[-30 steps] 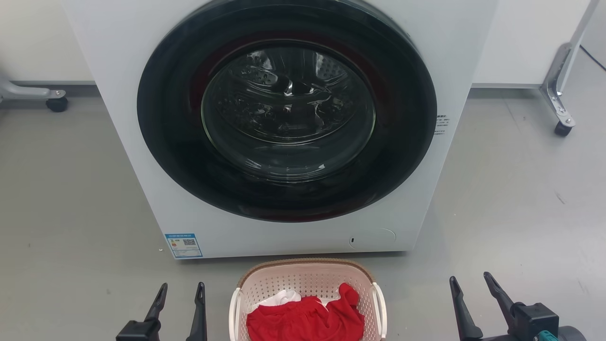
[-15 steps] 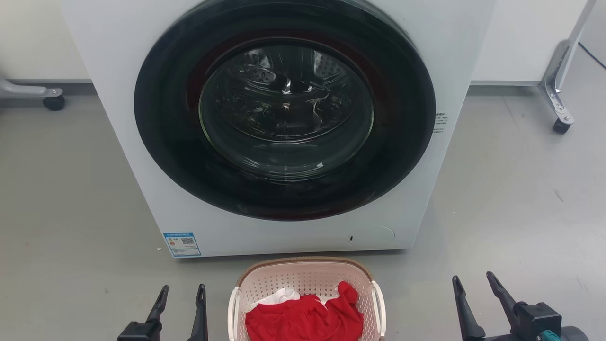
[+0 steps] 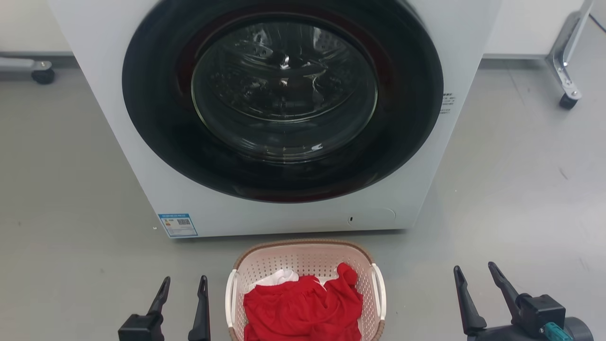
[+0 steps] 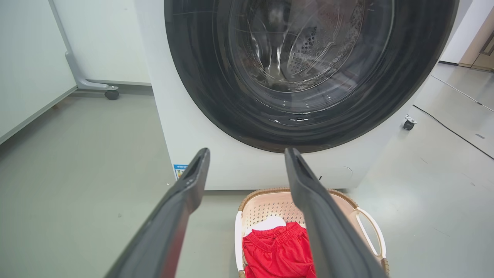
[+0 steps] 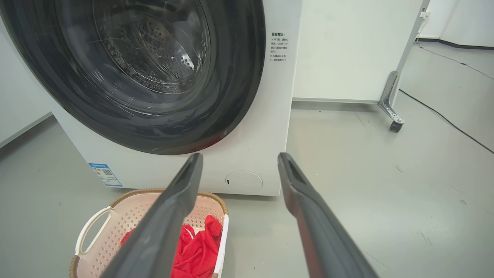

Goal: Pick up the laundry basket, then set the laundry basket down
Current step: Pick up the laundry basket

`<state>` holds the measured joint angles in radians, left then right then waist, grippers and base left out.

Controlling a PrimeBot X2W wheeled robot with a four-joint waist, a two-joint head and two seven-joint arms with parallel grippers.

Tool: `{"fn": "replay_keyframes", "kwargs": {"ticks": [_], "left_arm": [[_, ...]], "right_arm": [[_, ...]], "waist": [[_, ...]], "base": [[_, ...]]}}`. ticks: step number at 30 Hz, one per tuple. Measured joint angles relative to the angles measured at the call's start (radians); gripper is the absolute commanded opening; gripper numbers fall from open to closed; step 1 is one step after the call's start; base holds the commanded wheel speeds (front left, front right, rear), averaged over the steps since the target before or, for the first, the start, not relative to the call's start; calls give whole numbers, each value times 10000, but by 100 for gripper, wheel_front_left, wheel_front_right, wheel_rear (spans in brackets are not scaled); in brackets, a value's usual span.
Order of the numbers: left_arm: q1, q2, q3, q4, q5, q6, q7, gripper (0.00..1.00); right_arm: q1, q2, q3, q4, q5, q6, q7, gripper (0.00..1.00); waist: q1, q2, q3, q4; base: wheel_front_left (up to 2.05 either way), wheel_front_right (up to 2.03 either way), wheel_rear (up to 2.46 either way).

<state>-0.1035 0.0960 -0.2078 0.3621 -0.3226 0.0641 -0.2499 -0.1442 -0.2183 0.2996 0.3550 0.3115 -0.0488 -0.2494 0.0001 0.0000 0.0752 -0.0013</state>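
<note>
A smooth grey floor [image 3: 521,189] runs back to pale wall panels. Low in the head view, the left gripper [image 3: 184,284] has its two dark fingers parted with nothing between them. The right gripper [image 3: 474,272] is spread just as wide and is likewise empty. In each wrist view the gripper's own fingers [image 4: 185,193] [image 5: 177,193] frame bare air.

Between the two grippers, apart from both, the laundry basket [image 3: 303,245] sits on the floor, nearer the left gripper than the right. Its white handles [image 3: 230,298] face the grippers on either side. Inside lies a crumpled red garment [image 3: 298,308] with a bit of white cloth [image 3: 279,277] showing behind it.

Just beyond the basket's far rim stands a white washer [image 3: 109,142] with a large round dark door [image 3: 284,90] and a blue label [image 3: 177,225] at its lower left corner. A caster [image 3: 568,101] of a metal stand sits off to the right.
</note>
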Motion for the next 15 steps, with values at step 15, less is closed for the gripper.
{"fn": "replay_keyframes", "kwargs": {"ticks": [15], "left_arm": [[-876,-73,-13,-198,2,-109,0,100]], "right_arm": [[-785,165,-107,-291,-138,52,0,100]], "waist": [[1,0,1526,-39]], "base": [[0,0,0]]}}
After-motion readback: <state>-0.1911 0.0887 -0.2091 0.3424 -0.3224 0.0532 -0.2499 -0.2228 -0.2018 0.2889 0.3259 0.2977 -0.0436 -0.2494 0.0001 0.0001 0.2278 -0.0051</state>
